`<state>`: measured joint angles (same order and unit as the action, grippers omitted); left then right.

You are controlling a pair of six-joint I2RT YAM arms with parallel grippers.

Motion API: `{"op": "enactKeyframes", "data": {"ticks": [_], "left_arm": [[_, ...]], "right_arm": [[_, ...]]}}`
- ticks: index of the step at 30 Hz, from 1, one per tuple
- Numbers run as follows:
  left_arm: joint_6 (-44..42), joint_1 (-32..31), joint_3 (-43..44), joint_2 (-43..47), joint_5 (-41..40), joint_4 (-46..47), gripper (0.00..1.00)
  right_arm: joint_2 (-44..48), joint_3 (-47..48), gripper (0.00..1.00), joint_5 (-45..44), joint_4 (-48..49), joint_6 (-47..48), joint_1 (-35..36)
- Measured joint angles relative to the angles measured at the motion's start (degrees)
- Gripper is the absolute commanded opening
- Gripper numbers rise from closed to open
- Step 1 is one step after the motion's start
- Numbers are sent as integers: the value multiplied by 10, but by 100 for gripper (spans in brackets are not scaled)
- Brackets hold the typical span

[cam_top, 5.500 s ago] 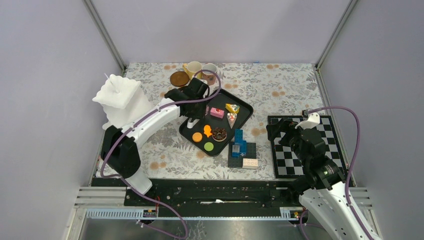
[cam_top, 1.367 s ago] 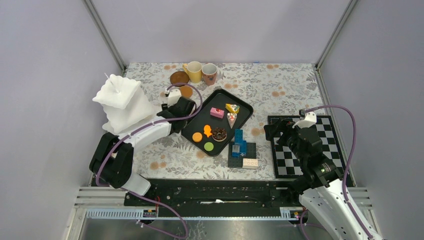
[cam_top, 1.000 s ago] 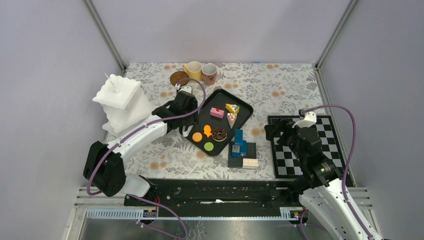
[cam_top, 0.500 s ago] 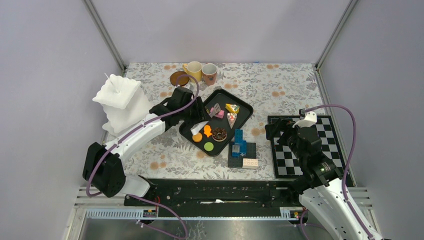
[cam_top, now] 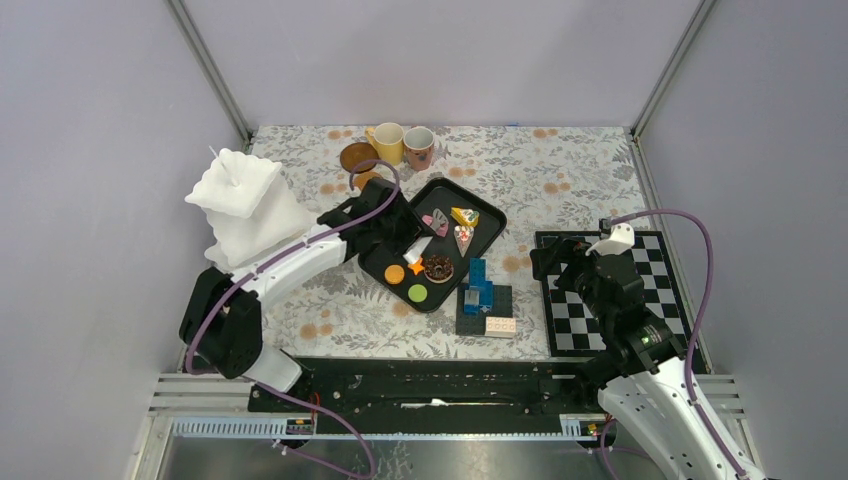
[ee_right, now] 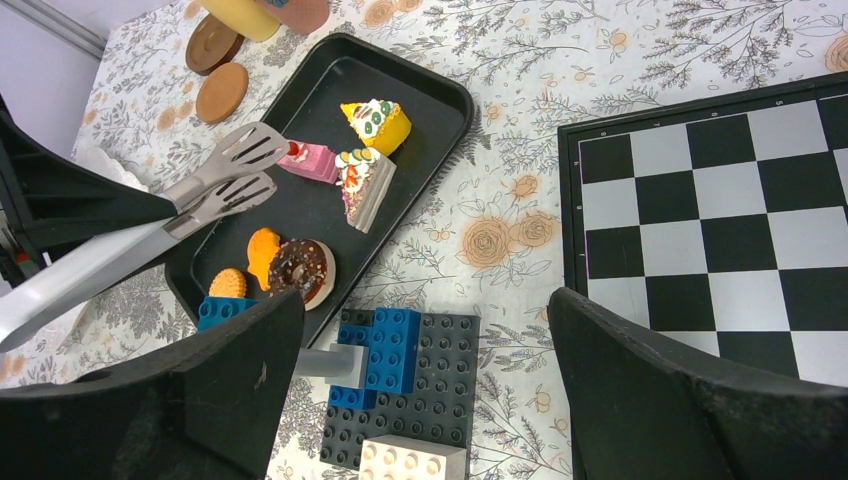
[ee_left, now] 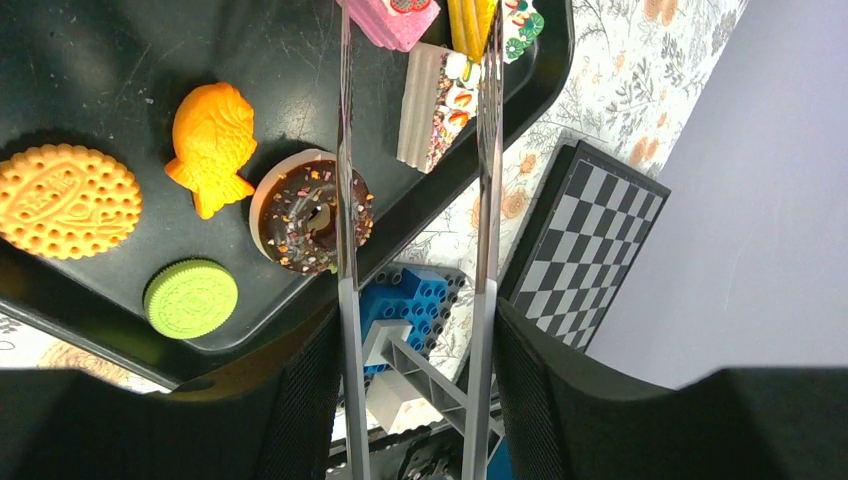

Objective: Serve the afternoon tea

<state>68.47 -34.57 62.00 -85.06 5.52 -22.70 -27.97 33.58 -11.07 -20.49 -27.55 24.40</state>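
Your left gripper (ee_left: pixel 415 320) is clamped on the handle of the tongs (ee_right: pixel 236 190), squeezing lightly, so the two blades stay apart. A second and a half ago that arm sat drawn back off the left side of the tray (ee_right: pixel 330 100). It has since swung the tongs in over the tray, and the tips now sit just left of the pink cake (ee_right: pixel 309 160); I cannot tell whether they touch it.

Nothing on the tray has shifted. The yellow cake (ee_right: pixel 378 122), the cake slice (ee_right: pixel 362 185), the donut (ee_left: pixel 310 215) and the cookies all lie where they were. The yellow mug (cam_top: pixel 388 142), the pink mug (cam_top: pixel 419 146) and the coasters (ee_right: pixel 222 92) wait at the far edge, left of the tray.

So you are lined up for a first pick, and no cake has been served yet.

Your right gripper (ee_right: pixel 425 300) hangs wide open and empty near the chessboard (ee_right: pixel 700 200).
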Motion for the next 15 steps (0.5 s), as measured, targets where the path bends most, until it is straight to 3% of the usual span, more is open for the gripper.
{"op": "enactKeyframes", "data": {"ticks": [15], "left_arm": [[110,-26,0,-47,-51,2,55]], "right_arm": [[-3,0,98,0,2,-3,0]]}}
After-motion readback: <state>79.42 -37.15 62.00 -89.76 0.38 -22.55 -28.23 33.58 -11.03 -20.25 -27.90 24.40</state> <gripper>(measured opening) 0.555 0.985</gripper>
